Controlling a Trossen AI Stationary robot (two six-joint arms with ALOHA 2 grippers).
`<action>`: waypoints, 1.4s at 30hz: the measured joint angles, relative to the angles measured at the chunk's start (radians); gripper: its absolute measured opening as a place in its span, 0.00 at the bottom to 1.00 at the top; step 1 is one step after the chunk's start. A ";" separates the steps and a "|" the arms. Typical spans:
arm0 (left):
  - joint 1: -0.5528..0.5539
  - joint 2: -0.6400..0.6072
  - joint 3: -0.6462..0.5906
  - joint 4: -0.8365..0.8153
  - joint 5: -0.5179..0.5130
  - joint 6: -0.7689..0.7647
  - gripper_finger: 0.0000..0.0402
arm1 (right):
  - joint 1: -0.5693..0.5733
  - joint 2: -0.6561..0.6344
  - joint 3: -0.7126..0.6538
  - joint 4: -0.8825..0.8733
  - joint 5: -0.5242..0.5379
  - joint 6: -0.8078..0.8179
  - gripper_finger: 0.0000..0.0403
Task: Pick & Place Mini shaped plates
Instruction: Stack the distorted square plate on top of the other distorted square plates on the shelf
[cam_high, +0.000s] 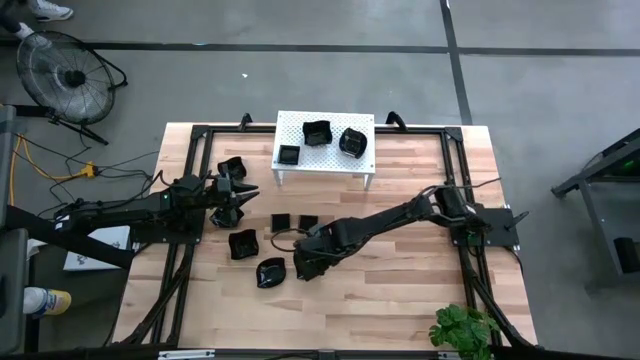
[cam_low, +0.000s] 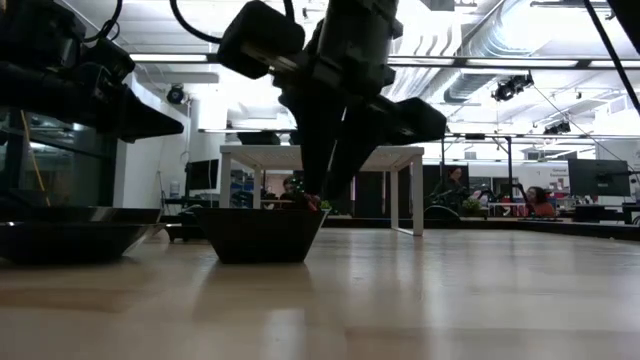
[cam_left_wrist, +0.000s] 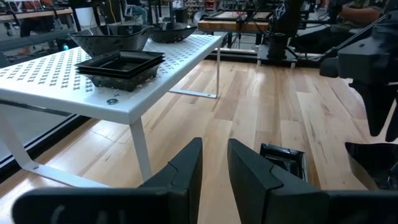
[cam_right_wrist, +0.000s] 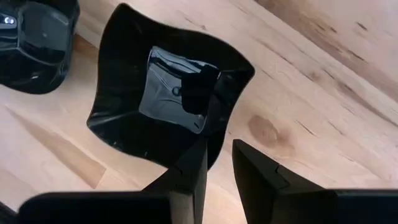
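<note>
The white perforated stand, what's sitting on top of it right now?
The white perforated stand carries black mini plates: a stack of square plates near its left edge, a deeper dish mid-top and a wavy-rimmed dish at right. From above, its top hides whatever lies underneath.
</note>
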 joint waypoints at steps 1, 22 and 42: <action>0.000 0.000 0.000 0.000 0.000 0.000 0.18 | -0.002 0.001 0.000 0.000 0.001 0.000 0.18; 0.000 0.000 0.000 0.000 0.000 0.000 0.18 | -0.019 0.009 0.000 -0.008 0.046 -0.049 0.53; 0.000 0.000 0.000 0.000 0.000 0.000 0.18 | -0.033 0.049 0.000 0.027 -0.014 -0.100 0.37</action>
